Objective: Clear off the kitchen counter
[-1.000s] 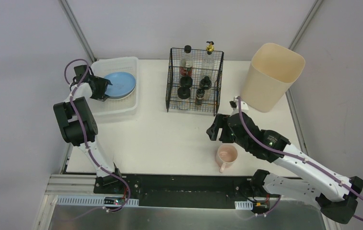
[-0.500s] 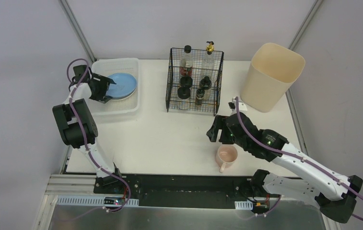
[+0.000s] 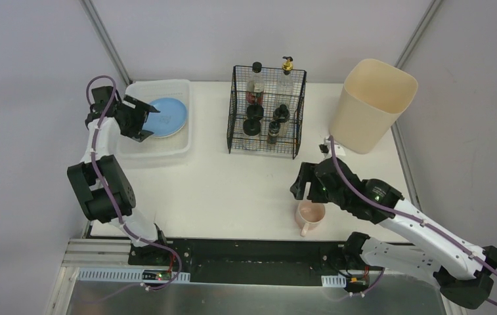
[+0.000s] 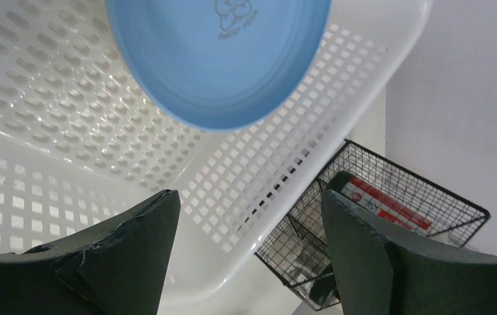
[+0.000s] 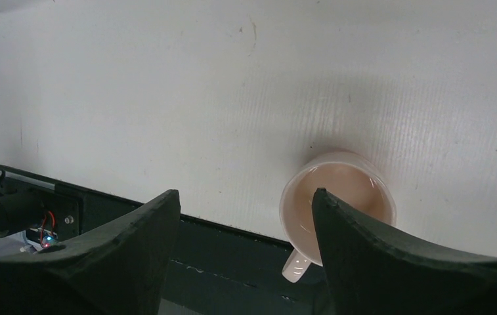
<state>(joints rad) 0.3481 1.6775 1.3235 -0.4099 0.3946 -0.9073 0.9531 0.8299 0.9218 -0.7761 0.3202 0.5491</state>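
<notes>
left end effector (image 3: 149, 123) spread, just left of blue plate (image 3: 169, 116) in tray (image 3: 160, 149) far left, right end effector (image 5: 245, 195) spread over pink mug (image 3: 310, 213), near edge of table (image 3: 232, 184)

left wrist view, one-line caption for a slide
Open left gripper facing the blue plate in the perforated white tray

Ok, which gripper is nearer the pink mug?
Right. The right gripper hangs right beside the pink mug, open; the left gripper is far off over the white tray, by the blue plate.
</notes>
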